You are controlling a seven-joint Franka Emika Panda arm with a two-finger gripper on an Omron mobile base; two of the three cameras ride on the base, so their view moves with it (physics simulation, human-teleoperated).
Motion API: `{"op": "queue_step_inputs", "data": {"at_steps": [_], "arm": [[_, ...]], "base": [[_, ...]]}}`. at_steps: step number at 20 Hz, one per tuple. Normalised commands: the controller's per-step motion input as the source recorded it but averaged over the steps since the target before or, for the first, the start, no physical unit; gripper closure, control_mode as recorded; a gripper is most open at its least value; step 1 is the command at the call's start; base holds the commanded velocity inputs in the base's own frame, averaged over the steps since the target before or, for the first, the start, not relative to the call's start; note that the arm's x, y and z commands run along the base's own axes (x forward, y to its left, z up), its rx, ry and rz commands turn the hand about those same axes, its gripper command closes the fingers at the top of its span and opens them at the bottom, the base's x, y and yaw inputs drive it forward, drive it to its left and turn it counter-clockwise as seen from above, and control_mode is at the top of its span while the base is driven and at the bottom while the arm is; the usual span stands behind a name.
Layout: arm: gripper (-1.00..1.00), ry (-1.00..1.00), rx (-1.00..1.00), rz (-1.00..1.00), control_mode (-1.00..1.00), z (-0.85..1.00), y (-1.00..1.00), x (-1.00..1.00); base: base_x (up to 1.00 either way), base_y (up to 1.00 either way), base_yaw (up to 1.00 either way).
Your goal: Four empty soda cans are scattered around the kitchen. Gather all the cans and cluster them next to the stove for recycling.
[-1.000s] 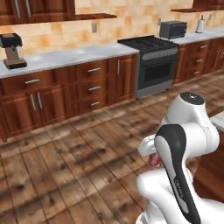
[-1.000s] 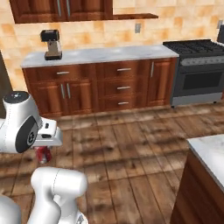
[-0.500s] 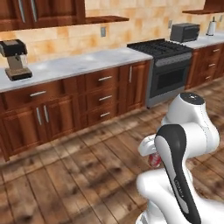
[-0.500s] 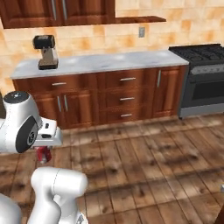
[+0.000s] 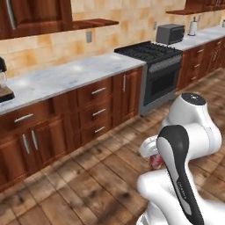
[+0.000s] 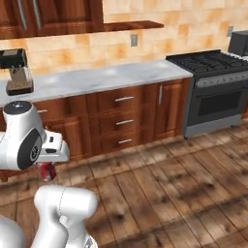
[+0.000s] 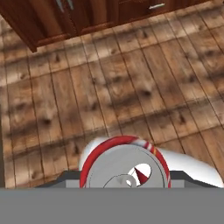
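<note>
One red can [image 7: 124, 164] rides in the gripper [image 6: 47, 170] while the stove [image 5: 154, 66] stands well apart from the fingers, beyond a run of counter [image 5: 66, 77] and wooden floor [image 7: 109, 87]. My judgement is that the main risk lies in that long carry. If the base swings or stops sharply, the smooth round can could slip out of the pinch and roll off across the floor, possibly under the cabinets [image 5: 88, 114], where it would be hard to reach. A second risk comes at the set-down: the can hangs low beside the arm's own white body, so lifting it to counter height could knock it against the counter edge or the stove front and tip it. Placing it too near the burners instead of on the marble next to them would also miss the goal.

As for the fingers, they are drawn in tight and pinching the can at its sides. Its silver top with the pull tab faces the hand camera, just in front of the fingertips, and the can hangs above bare floor.
</note>
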Motion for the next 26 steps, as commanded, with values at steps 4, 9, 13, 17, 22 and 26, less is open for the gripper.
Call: {"op": "queue_step_inputs", "data": {"at_steps": [4, 9, 13, 17, 22, 26], "arm": [[1.00, 0.00, 0.00, 0.00, 1.00, 0.00, 0.00, 0.00], [1.00, 0.00, 0.00, 0.00, 1.00, 0.00, 0.00, 0.00], [1.00, 0.00, 0.00, 0.00, 1.00, 0.00, 0.00, 0.00], [1.00, 0.00, 0.00, 0.00, 1.00, 0.00, 0.00, 0.00], [1.00, 0.00, 0.00, 0.00, 1.00, 0.00, 0.00, 0.00], [1.00, 0.00, 0.00, 0.00, 1.00, 0.00, 0.00, 0.00]], "base": [[1.00, 0.44, -0.47], [1.00, 0.42, -0.39], [1.00, 0.03, -0.20], [1.00, -0.11, -0.01], [1.00, -0.33, -0.02], [1.00, -0.50, 0.00]]}}
